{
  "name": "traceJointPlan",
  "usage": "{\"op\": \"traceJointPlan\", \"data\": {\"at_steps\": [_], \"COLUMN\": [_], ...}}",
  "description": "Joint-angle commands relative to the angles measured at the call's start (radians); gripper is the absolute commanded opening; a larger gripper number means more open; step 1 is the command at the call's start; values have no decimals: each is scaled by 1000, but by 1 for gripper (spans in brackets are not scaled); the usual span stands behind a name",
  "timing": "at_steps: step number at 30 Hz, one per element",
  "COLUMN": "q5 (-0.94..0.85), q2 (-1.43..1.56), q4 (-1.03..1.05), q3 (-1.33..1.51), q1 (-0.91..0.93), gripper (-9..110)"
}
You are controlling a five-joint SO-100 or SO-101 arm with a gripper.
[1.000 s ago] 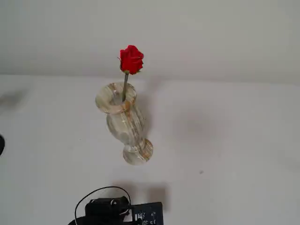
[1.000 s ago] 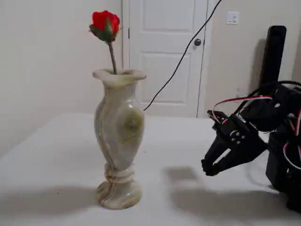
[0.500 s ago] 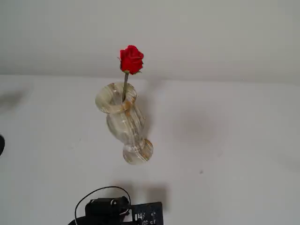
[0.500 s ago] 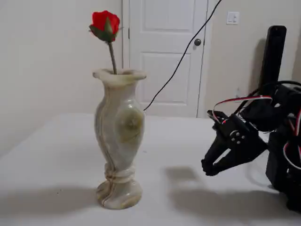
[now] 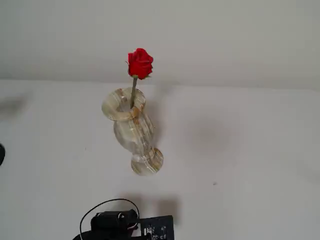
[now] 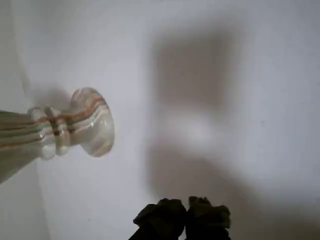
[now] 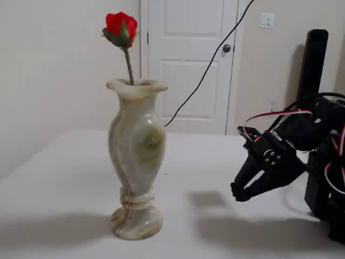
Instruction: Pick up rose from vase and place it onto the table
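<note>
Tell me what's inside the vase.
A rose stands in the vase: its stem enters the mouth, bloom well above the rim. The lower stem is hidden by the stone wall; anything else inside can't be seen.

The rose (image 7: pixel 121 25) stem's lower length is hidden inside the vase (image 7: pixel 136 156). In the wrist view the vase (image 6: pixel 60 131) is cut off at the left edge, and the blurred pincer (image 6: pixel 187 216) is clipped by the bottom edge.

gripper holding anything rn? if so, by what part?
Nothing held. The gripper hangs shut and empty above the table, apart from the vase; the rose stands in the vase mouth.
</note>
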Motion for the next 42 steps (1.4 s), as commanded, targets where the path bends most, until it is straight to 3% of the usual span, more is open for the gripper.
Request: {"op": "traceJointPlan", "data": {"at_steps": [1,28,38,40,42], "q5": [9,9,-94,-183,-514], "q2": [9,9,9,9,11], "q4": [-23,-23,-23,-21,25], "q3": [2,2,2,3,12], "q1": [11,11,-81,-138,-196], "gripper": [0,0,2,3,3]}}
